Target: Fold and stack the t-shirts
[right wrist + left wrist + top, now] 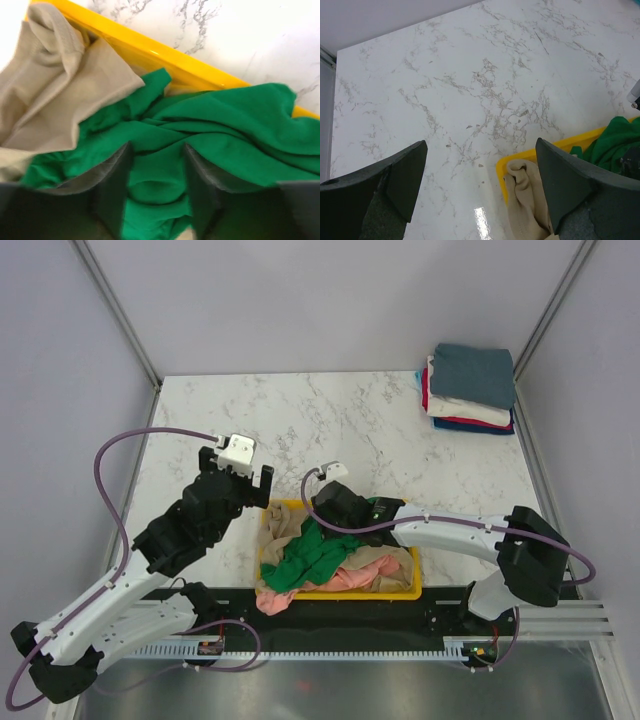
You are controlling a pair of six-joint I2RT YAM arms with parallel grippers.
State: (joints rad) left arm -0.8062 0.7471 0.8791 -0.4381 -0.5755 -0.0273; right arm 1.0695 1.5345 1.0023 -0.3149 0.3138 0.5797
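Green cotton, soft and light, the t-shirt (pixel 225 130) lies crumpled in the yellow bin (pixel 150 50) at 6 o'clock of the tabletop (pixel 330 420). Right fingers (pixel 112 190) straddle a raised fold, a good place to hold; whether they clamp it, I cannot tell. Left fingers (pixel 405 180) stand wide apart.

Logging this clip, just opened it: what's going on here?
The right gripper is down in the yellow bin, fingers apart either side of a fold of the green t-shirt, not clearly clamped. The left gripper hovers open and empty over the table beside the bin. A beige t-shirt and a pink t-shirt lie crumpled there; a folded stack sits at the table's far right corner.
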